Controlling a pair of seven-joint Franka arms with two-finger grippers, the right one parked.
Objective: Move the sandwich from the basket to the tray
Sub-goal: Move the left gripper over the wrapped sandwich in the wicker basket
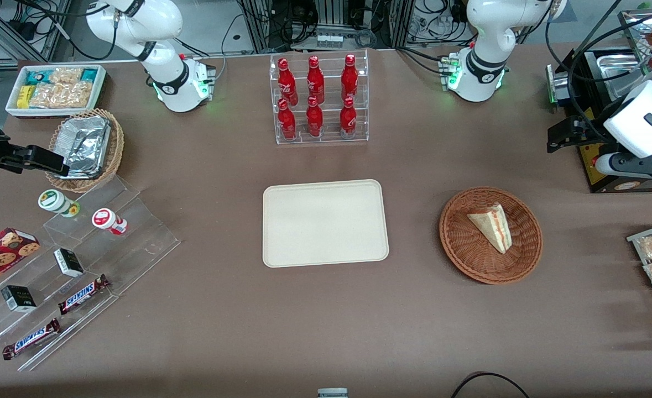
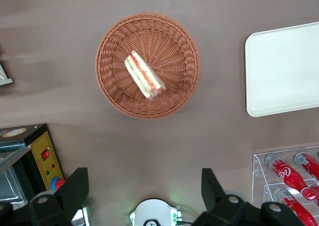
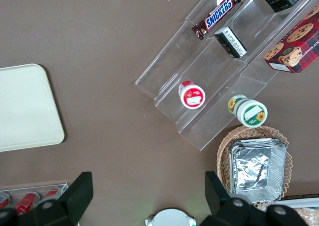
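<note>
Bare brown table [image 1: 314, 331] is seen nearest the front camera, with 2 Snickers bars [image 1: 55, 315] on a clear stepped stand toward the parked arm's end. Toward the working arm's end, the sandwich [image 1: 492, 226] is seen lying inside the basket [image 1: 461, 243], tilted on one side so that its filling edge is shown to the wrist camera. The gripper [image 2: 144, 196] is held high above the table, farther from the front camera than the basket, with its 2 fingers [image 2: 75, 191] spread wide and nothing between them. The sandwich is well apart from it. The tray [image 1: 326, 223] is set flat beside the basket, with a strip of open table left between their rims. A clear rack of 6 red bottles [image 1: 317, 99] is stood farther back than the tray.
</note>
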